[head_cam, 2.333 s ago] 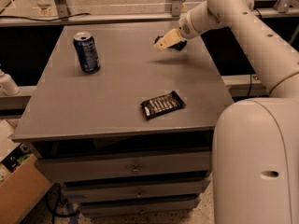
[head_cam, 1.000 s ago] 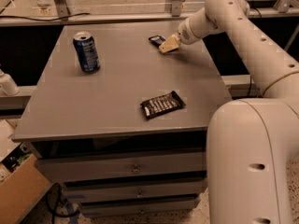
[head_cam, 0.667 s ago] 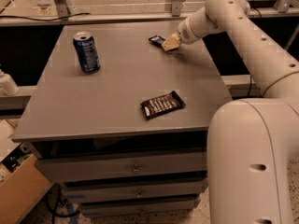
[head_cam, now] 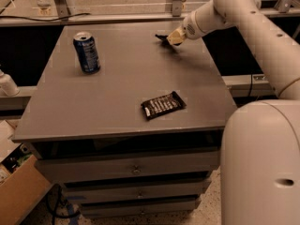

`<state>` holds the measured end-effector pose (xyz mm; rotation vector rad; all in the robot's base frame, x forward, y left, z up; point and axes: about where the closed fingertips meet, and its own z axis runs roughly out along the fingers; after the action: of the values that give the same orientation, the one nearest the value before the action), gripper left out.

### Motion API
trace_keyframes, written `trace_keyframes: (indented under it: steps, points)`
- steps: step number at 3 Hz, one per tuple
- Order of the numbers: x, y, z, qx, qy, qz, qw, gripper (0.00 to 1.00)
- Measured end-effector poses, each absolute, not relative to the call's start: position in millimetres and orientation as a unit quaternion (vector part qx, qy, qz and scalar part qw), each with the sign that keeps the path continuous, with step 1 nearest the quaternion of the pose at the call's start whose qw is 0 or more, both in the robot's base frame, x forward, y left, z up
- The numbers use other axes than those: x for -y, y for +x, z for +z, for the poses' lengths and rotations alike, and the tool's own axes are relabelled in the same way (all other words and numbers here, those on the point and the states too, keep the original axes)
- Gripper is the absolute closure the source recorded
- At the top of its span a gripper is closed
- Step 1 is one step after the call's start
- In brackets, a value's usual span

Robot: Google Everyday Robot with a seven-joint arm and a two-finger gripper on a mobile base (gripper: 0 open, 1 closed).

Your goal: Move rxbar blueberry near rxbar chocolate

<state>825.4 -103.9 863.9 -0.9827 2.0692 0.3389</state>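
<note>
The rxbar blueberry [head_cam: 162,36], a small dark bar, is at the far right of the grey table [head_cam: 117,78]. It sticks out to the left of my gripper [head_cam: 173,38]. The gripper is shut on its right end and holds it just above the tabletop, with a shadow beneath. The rxbar chocolate [head_cam: 162,105], black with rows of white lettering, lies flat near the table's front edge, right of centre. It is well apart from the gripper and nearer to the camera.
A blue soda can [head_cam: 86,52] stands upright at the back left of the table. Drawers [head_cam: 136,170] sit under the tabletop. A cardboard box [head_cam: 18,196] is on the floor at the lower left. A railing runs behind the table.
The gripper was already at the blueberry bar at the far right and closed on it. The bar now sits slightly raised. The chocolate bar and can have not moved.
</note>
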Motion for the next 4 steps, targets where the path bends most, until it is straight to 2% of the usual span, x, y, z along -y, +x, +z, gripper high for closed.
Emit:
trace_keyframes:
  steps: [1, 2, 4]
  points:
    - [139, 761, 903, -0.808, -0.399, 0.139, 0.410, 1.00]
    - [139, 761, 903, -0.808, -0.399, 0.139, 0.410, 1.00]
    - [119, 756, 894, -0.806, -0.403, 0.183, 0.393, 1.00]
